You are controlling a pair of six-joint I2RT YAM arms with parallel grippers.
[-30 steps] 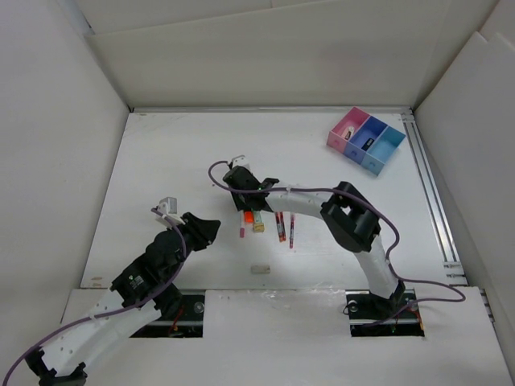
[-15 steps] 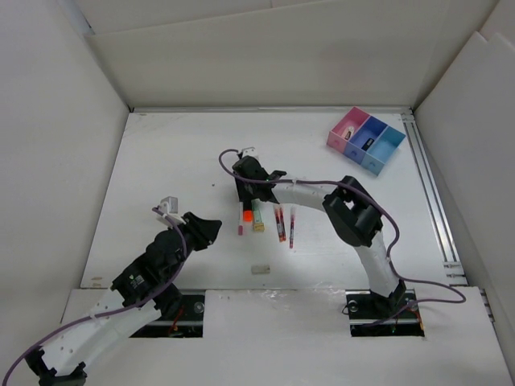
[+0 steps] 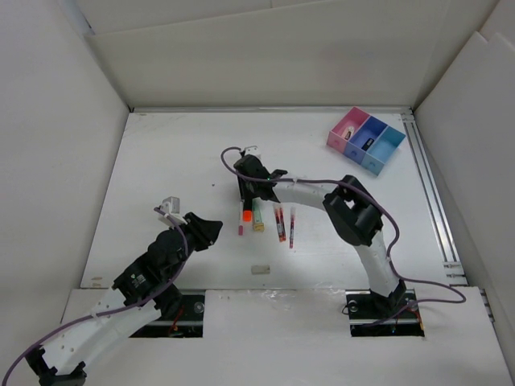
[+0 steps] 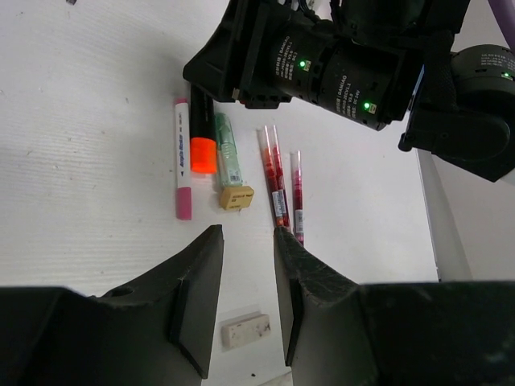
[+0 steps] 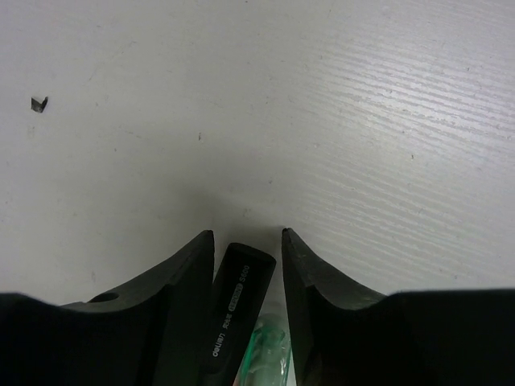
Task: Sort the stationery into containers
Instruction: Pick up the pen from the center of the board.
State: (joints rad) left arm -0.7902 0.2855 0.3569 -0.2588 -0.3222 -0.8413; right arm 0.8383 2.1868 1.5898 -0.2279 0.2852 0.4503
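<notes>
A black marker with an orange cap lies mid-table beside a white marker with a pink cap, a clear green pen with a yellowish end and thin red pens. My right gripper is low over the table, jaws open on either side of the marker's black end, with the green pen also between them. My left gripper hovers open and empty. Between its fingers a beige eraser shows on the table below. The three-bin tray stands at the far right.
The same eraser lies alone near the front edge. The tray's dark blue bin holds a small dark item and its pink bin another small item. White walls surround the table, and a metal rail runs along its right side.
My right gripper has shifted slightly over the marker's black end. The marker's orange cap has slid a little left. The left arm has barely moved.
</notes>
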